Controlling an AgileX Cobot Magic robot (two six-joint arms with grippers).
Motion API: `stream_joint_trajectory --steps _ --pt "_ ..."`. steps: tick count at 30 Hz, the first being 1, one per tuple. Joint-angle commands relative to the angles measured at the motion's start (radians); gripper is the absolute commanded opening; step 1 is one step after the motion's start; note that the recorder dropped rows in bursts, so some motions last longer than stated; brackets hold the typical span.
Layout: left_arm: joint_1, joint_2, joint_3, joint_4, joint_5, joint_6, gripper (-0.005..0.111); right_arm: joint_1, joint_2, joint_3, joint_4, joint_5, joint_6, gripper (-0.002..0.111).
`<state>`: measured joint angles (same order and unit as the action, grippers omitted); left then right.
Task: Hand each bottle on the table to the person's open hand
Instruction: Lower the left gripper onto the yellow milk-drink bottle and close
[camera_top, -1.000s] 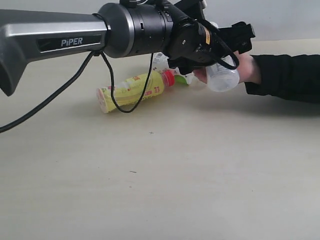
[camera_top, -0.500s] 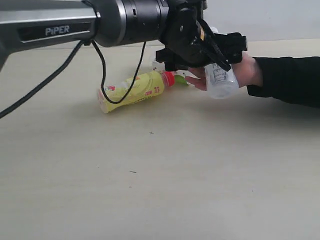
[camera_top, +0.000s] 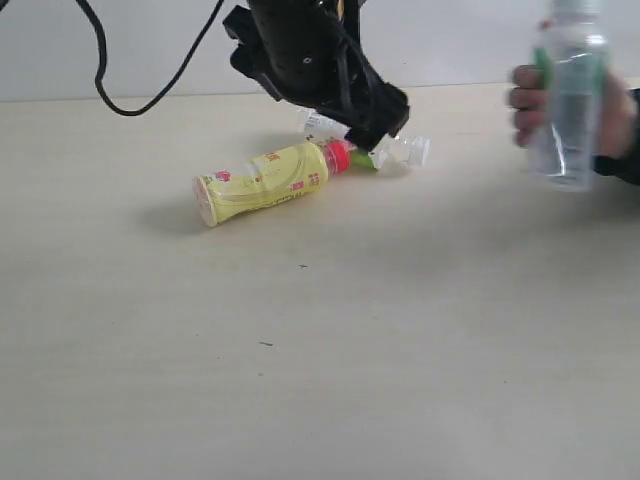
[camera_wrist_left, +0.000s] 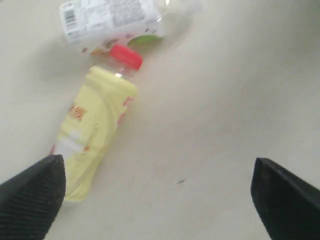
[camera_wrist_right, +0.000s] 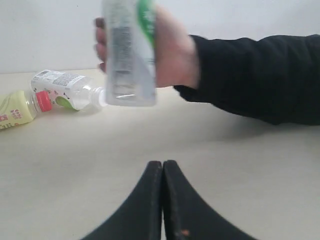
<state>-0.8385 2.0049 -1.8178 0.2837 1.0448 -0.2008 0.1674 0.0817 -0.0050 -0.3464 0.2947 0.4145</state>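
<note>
Two bottles noted lying on the table: yellow bottle, with white-labelled bottle just beside its cap at two o'clock. Green-labelled bottle seen in person's hand. Left gripper found spread wide, empty; right gripper pinched together, empty. Judged next: lower, close on yellow bottle.

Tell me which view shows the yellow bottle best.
The exterior view: the yellow bottle lies whole and sharp on its side. The left wrist view shows it blurred; the right wrist view catches only its red-capped end at the frame edge.
</note>
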Motion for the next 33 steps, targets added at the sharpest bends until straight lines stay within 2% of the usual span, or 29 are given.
stream_joint_trajectory --steps 1,7,14,19,23,29,33 --pt "0.002 -0.022 0.059 0.120 0.051 0.013 0.096 -0.005 0.004 0.005 -0.003 -0.012 0.000 0.000" --pt "0.044 -0.035 0.129 0.129 -0.003 0.025 0.096 -0.005 0.004 0.005 -0.003 -0.012 0.000 0.000" --pt "0.202 -0.038 0.201 -0.037 -0.065 0.171 0.096 -0.005 0.004 0.005 -0.003 -0.012 0.000 0.000" --pt "0.303 -0.038 0.273 -0.180 -0.177 0.405 0.096 -0.005 0.004 0.005 -0.003 -0.012 0.000 0.000" --pt "0.354 -0.038 0.322 -0.306 -0.281 0.639 0.096 -0.005 0.004 0.005 -0.003 -0.012 0.000 0.000" --pt "0.403 -0.038 0.332 -0.574 -0.262 0.970 0.096 -0.005 0.004 0.005 -0.003 -0.012 0.000 0.000" --pt "0.412 -0.038 0.350 -0.657 -0.264 1.191 0.096 -0.005 0.004 0.005 -0.003 -0.012 0.000 0.000"
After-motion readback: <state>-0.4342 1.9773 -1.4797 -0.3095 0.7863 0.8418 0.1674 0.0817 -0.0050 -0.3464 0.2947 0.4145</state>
